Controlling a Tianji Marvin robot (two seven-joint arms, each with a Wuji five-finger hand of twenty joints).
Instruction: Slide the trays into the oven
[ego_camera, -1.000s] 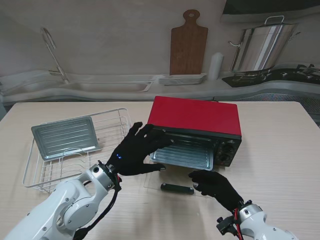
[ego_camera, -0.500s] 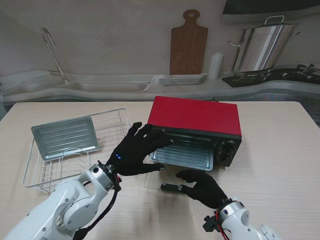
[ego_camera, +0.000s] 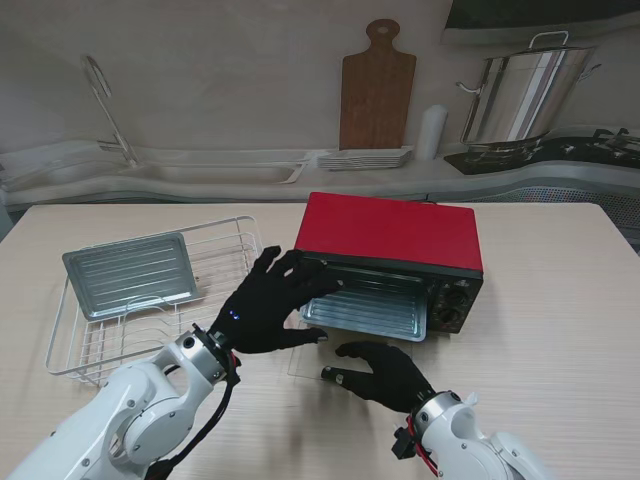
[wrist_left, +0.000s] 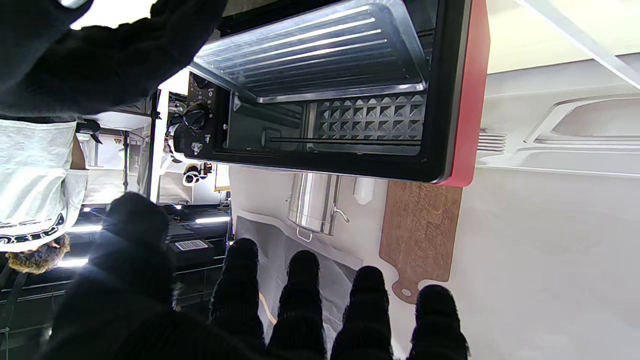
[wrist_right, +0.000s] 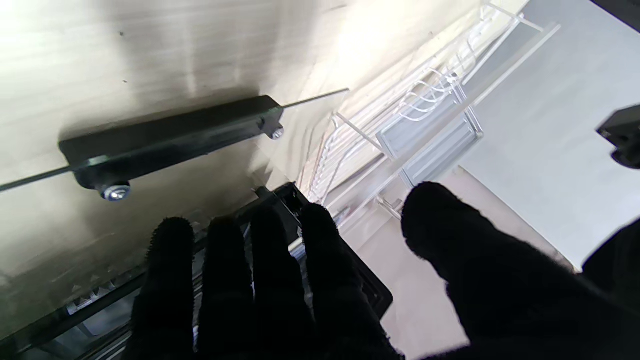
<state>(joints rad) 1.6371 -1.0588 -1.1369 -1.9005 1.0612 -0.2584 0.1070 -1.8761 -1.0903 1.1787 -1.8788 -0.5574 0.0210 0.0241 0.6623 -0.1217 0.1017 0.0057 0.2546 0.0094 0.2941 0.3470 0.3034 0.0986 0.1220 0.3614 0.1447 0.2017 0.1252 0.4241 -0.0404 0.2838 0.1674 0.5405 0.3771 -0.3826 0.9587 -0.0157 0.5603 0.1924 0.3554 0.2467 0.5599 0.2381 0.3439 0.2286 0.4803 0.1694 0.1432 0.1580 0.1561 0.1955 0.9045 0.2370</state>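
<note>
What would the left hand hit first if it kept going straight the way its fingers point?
Probably the tray sticking out of the red oven; the left hand points at the oven's open mouth, fingertips at the tray's left edge. Contact is unclear.

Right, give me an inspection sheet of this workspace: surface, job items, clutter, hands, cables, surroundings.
Surface: light wood-grain table, no spills seen.
Job's things: red oven with its glass door folded down flat; one tray part-way in the oven mouth; second tray lying in the wire rack to the left.
Clutter: nothing seen.
Hands: left hand spread, fingers at the first tray's left edge; right hand open, over the door handle.
Cables: short red and black wires at the right wrist.
Surroundings: sink, cutting board, stacked plates, steel pot behind.
</note>
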